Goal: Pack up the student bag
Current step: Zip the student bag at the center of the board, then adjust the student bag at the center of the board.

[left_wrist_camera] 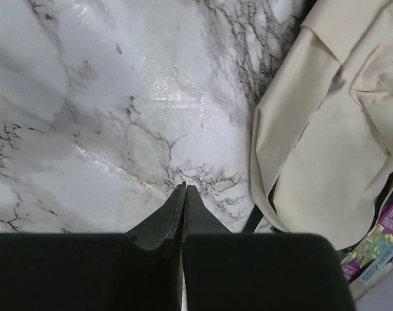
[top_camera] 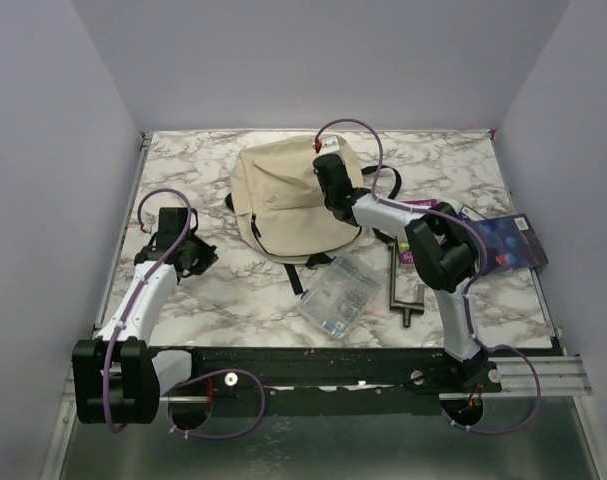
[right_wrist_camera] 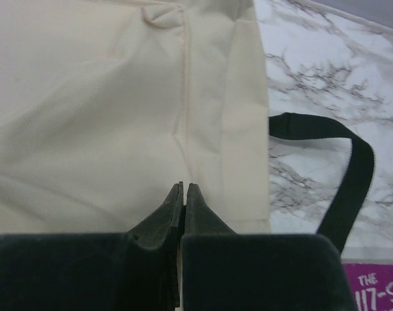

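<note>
The student bag (top_camera: 283, 200) lies flat on the table (top_camera: 233, 300) at 12 o'clock. The right gripper (right_wrist_camera: 184, 188), pinched shut on nothing, is over it. The left gripper (left_wrist_camera: 184, 189), closed too, hangs at the bag's 8 o'clock.

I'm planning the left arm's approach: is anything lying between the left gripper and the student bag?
Nothing visible does. Only bare marble tabletop separates the shut left gripper from the student bag, in both the top and left wrist views.

Cream student bag (top_camera: 283, 195), black strap (right_wrist_camera: 351, 175), grey-veined white marble table (top_camera: 233, 300)
</note>
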Controlling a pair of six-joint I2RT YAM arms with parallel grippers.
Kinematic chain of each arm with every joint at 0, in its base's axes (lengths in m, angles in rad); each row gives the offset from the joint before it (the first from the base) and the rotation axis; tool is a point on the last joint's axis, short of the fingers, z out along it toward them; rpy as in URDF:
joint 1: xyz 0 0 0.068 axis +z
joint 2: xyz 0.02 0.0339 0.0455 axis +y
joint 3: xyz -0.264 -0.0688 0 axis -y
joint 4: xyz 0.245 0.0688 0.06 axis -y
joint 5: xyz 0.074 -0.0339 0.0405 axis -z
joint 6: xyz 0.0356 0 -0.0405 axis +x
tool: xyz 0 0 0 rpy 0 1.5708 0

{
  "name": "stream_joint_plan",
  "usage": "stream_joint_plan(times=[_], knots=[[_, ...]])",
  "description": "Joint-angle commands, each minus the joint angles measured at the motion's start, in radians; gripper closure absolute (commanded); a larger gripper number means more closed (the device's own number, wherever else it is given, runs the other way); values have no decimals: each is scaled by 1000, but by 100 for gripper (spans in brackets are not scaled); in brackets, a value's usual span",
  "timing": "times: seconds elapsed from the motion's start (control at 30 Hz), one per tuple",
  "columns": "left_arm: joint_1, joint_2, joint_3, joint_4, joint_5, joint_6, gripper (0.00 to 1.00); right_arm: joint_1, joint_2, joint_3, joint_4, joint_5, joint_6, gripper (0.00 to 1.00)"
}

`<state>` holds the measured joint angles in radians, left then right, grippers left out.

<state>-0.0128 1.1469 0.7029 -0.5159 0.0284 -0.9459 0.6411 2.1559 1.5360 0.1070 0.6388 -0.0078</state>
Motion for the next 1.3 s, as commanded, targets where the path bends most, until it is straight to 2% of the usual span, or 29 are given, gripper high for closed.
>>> stream_joint_plan(times=[0.0, 0.1, 0.13, 0.2, 0.27, 0.33, 0.4, 0.47, 0.6, 0.67, 0.73, 0.9, 1.0, 1.13, 1.27], knots=[[4, -59, 38, 57, 76, 127, 100, 11, -79, -11, -22, -312, 77, 100], [4, -98, 46, 105, 169, 212, 100, 10, -66, 114, -179, -381, 117, 100], [4, -114, 43, 123, 203, 229, 99, 10, -67, 145, -227, -383, 134, 96], [4, -142, 40, 150, 260, 259, 86, 9, -88, 180, -287, -370, 150, 86], [4, -166, 38, 173, 316, 277, 70, 8, -120, 185, -323, -343, 155, 81], [4, -183, 47, 175, 358, 300, 56, 3, -128, 205, -390, -274, 160, 77], [4, -200, 60, 172, 400, 327, 49, -11, -125, 218, -461, -224, 173, 77], [4, -218, 73, 162, 442, 352, 42, -29, -140, 179, -472, -226, 185, 75], [4, -225, 96, 142, 523, 371, 34, -45, -187, 93, -424, -363, 205, 62], [-8, -226, 93, 140, 565, 368, 33, -50, -185, 73, -370, -458, 211, 55], [-44, -231, 76, 139, 590, 359, 32, -64, -149, 94, -350, -504, 238, 52], [-168, -307, 18, 131, 604, 313, 31, -118, -38, 165, -310, -593, 303, 55], [-211, -380, -22, 121, 603, 287, 30, -120, 6, 192, -304, -526, 289, 64], [-224, -466, -25, 54, 585, 303, 30, -121, 68, 201, -377, -378, 276, 74], [-223, -517, 9, -13, 555, 338, 29, -121, 92, 202, -434, -309, 281, 77]])
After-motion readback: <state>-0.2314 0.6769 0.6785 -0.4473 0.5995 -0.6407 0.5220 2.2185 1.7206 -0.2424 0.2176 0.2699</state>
